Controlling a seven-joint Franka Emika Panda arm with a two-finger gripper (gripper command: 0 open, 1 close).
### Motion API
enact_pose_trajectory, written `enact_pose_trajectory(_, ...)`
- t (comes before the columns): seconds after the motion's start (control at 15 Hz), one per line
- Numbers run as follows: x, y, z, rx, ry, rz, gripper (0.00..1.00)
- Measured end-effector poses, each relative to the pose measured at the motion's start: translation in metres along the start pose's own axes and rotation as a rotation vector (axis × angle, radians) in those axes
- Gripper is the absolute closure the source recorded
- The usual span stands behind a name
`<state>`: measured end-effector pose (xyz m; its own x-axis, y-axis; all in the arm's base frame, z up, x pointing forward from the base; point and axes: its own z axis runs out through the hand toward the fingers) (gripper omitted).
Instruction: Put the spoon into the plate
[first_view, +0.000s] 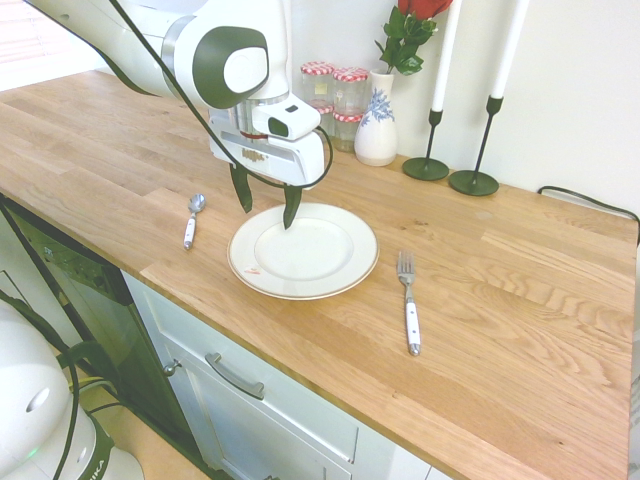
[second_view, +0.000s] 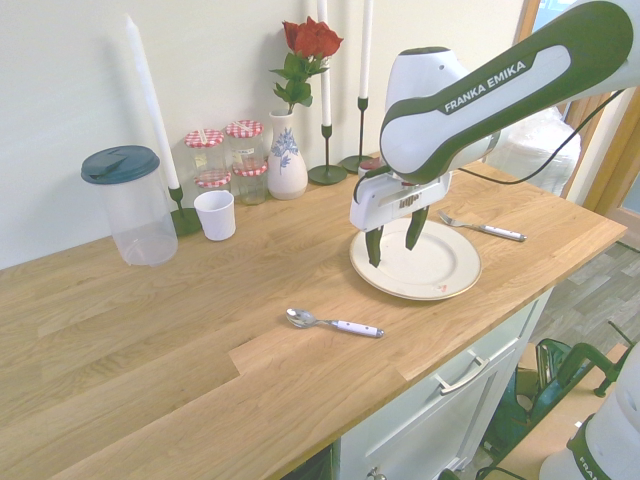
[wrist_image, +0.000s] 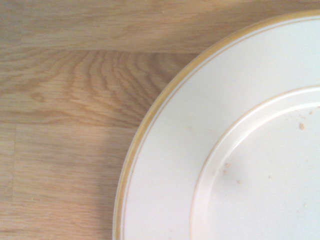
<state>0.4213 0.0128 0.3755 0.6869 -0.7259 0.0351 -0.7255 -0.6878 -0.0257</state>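
The spoon (first_view: 192, 219) (second_view: 333, 322), silver bowl and white handle, lies flat on the wooden counter, to one side of the plate and apart from it. The plate (first_view: 340, 265) (second_view: 445, 270) (wrist_image: 190, 150) is round and white with a thin gold rim line and a small red mark near its front edge; nothing lies in it. My gripper (first_view: 266, 201) (second_view: 395, 237) hangs open just above the plate's edge on the spoon's side, its dark fingers pointing down with nothing between them. The wrist view shows only the plate's rim and bare wood.
A white-handled fork (first_view: 409, 303) (second_view: 486, 229) lies on the plate's other side. Along the wall stand a vase with a rose (first_view: 378, 128) (second_view: 286, 160), jars (first_view: 338, 100), candlesticks (first_view: 473, 180), a white cup (second_view: 215, 214) and a lidded plastic jug (second_view: 130, 205). The counter's front edge (first_view: 300, 350) runs close to the plate.
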Motion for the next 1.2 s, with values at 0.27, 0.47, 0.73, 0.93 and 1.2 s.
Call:
enact_pose_trajectory(0.27, -0.021, -0.008, -0.009, -0.024, -0.008, -0.127, 0.00)
enact_pose_trajectory(0.47, -0.089, -0.014, -0.028, -0.081, -0.024, -0.322, 0.00)
enact_pose_trajectory(0.73, -0.153, -0.024, -0.020, -0.116, -0.005, -0.583, 0.00)
enact_pose_trajectory(0.93, -0.170, -0.031, 0.006, -0.095, -0.003, -0.728, 0.00)
enact_pose_trajectory(1.2, -0.169, -0.039, 0.023, -0.069, -0.005, -0.739, 0.00)
